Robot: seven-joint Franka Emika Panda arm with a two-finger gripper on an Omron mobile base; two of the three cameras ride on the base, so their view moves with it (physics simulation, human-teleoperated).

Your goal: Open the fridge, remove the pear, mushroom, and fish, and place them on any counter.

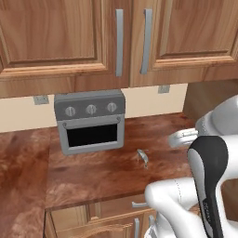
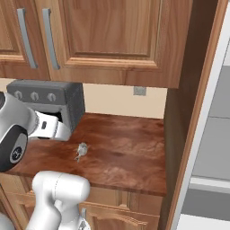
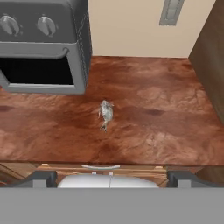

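a: wooden wall cabinets (image 1: 56, 37) with silver handles hang above our desk (image 3: 166, 113), a dark reddish, glossy wood-grain top, with a cream wall and a grey outlet (image 3: 171, 11) behind it.

b: and the grey toaster oven (image 1: 90, 122) sits at the back of the desk, against the wall. where do we see the fish (image 3: 105, 113)?

a: lying on the bare desk just in front of the oven's right corner, apart from it, nothing touching it. we take it as already set down.

b: our fingers (image 3: 110, 178)?

a: spread wide, empty, the two dark tips far apart at the bottom of the hand view, pulled back near the desk's front edge with the fish well ahead of them.

b: what could go wrong from here?

a: we judge the fish small and slick on a glossy top; a low swing of the arm across it could knock it, maybe off the front edge. the oven is close too, so a wide turn could clip its corner.

b: and the fridge (image 2: 211, 148)?

a: on the right, past the tall wooden side panel (image 2: 179, 112); we see pale grey shelves, so its door seems open. swinging toward it, we could catch that panel. we can't make out the pear or mushroom.
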